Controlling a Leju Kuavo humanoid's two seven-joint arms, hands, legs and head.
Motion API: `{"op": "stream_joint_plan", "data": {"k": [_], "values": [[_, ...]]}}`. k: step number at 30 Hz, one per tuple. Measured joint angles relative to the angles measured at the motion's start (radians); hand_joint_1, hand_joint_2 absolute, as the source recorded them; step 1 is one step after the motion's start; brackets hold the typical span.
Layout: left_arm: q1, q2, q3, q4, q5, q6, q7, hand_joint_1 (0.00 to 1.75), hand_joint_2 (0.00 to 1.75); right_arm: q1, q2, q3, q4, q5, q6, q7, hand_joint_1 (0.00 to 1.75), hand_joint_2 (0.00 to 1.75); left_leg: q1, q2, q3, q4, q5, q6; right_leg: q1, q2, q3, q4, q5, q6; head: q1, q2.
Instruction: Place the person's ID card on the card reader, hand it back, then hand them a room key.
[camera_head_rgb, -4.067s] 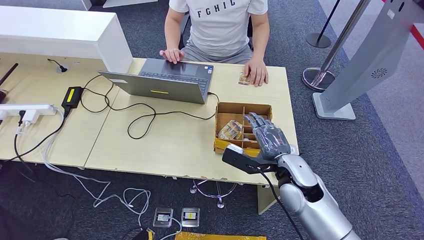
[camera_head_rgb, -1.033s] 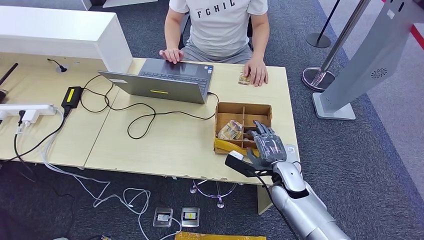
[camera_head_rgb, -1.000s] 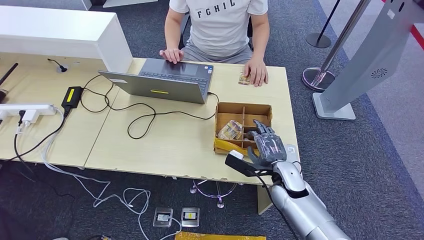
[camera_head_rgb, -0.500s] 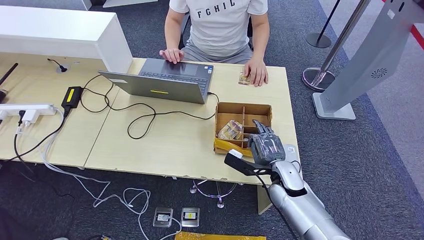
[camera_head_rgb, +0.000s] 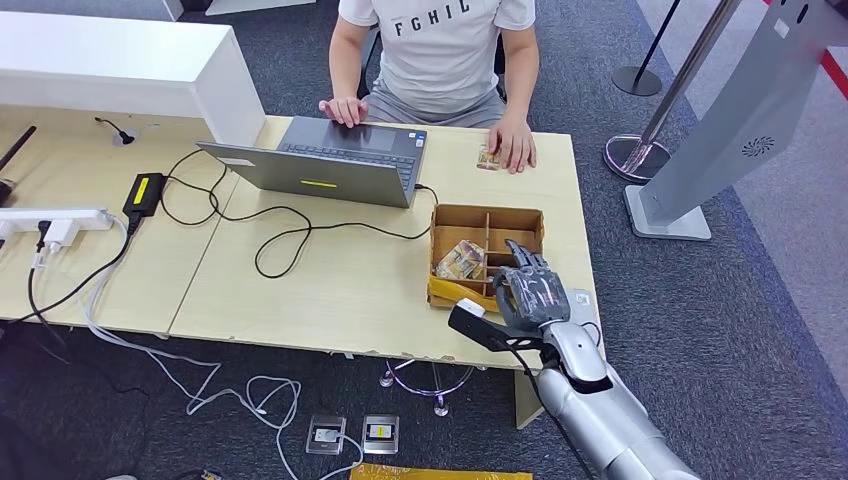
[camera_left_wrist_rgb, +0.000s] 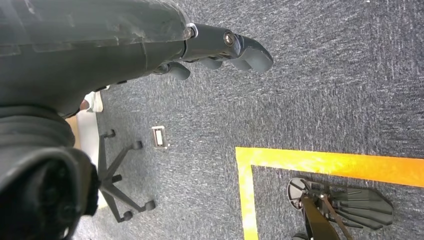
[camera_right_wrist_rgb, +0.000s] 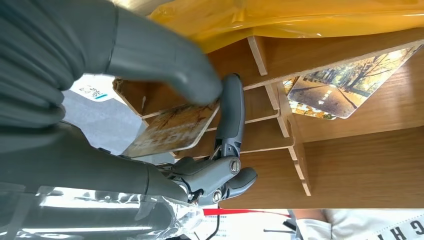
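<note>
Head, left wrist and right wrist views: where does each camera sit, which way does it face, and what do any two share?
Head view: high on the robot, facing forward and down at the desk, box and seated person; right hand enters from below.
Left wrist view: behind the hanging left hand, facing the carpet.
Right wrist view: behind the right hand pinching a card, facing into the box.
Shared: head and right wrist views show box and right hand.

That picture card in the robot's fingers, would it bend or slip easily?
The card looks thin and flat, so probably light and fairly stiff. Its glossy printed face suggests it could slide, since the right hand pinches it by one edge only.
</note>
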Motion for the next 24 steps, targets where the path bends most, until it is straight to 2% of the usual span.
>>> {"op": "stream_joint_plan", "data": {"k": [24], "values": [[0.000,-0.001,-0.001,0.000,0.000,0.005,0.020,0.00,0.00,-0.022,0.018,0.000,0.038,-0.029,-0.027,-0.013,0.00,1.75,0.000,0.000,0.000,0.000,0.000,0.000,0.000,0.000,0.000,0.000,0.000,0.000,0.000,0.000]]}}
